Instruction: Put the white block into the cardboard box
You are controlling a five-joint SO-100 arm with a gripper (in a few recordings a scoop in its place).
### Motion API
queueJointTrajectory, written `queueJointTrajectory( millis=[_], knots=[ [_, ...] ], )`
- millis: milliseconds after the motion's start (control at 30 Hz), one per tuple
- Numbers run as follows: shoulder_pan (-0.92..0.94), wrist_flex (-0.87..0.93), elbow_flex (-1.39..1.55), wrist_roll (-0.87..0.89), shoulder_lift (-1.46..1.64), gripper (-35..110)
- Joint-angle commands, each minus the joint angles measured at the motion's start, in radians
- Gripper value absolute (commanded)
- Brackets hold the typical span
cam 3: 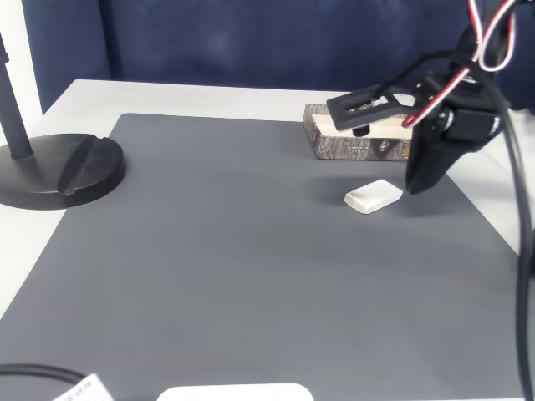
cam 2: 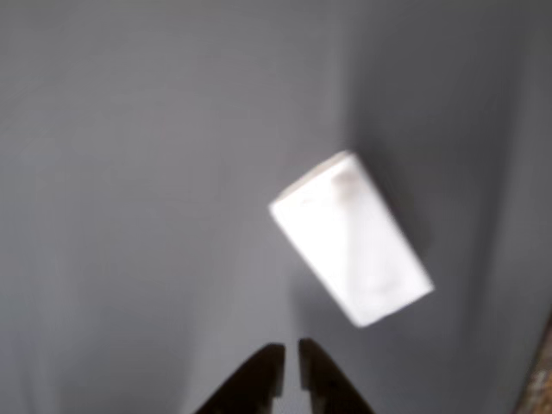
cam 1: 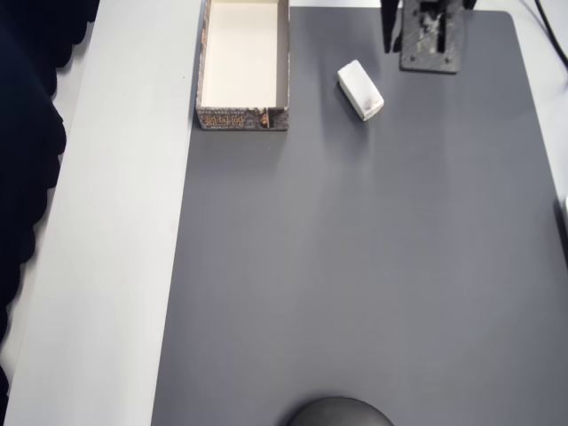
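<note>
Hovering hand (cam 2: 291, 362) beside the white block (cam 1: 360, 90), nothing held.

In the wrist view the two dark fingertips sit almost together, only a thin slit between them, empty, with the block lying askew on the grey mat (cam 1: 355, 266) just ahead and apart from them. The overhead view puts the block flat on the mat near its far edge, turned diagonally, between the cardboard box (cam 1: 242, 117) and the arm's base (cam 1: 430, 40). The box stands at the mat's far left corner in that view, straddling the mat's edge and the white desk (cam 1: 124, 266), open side up, cream inside and bare. In the fixed view the hand hangs above the mat just right of the block, not touching it, and the box sits behind both.
</note>
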Motion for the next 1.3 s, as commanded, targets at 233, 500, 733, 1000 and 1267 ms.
queueJointTrajectory(
  millis=[233,500,733,1000,1267],
  knots=[
    [0.043,-0.098,-0.210,0.072,-0.193,-2],
    [0.072,-0.098,-0.222,0.112,-0.213,-2],
    [0.071,-0.067,-0.202,0.382,-0.201,-2],
    [0.084,-0.071,-0.183,0.624,-0.187,-2],
    [0.092,-0.117,-0.160,0.746,-0.175,-2]
  ],
)
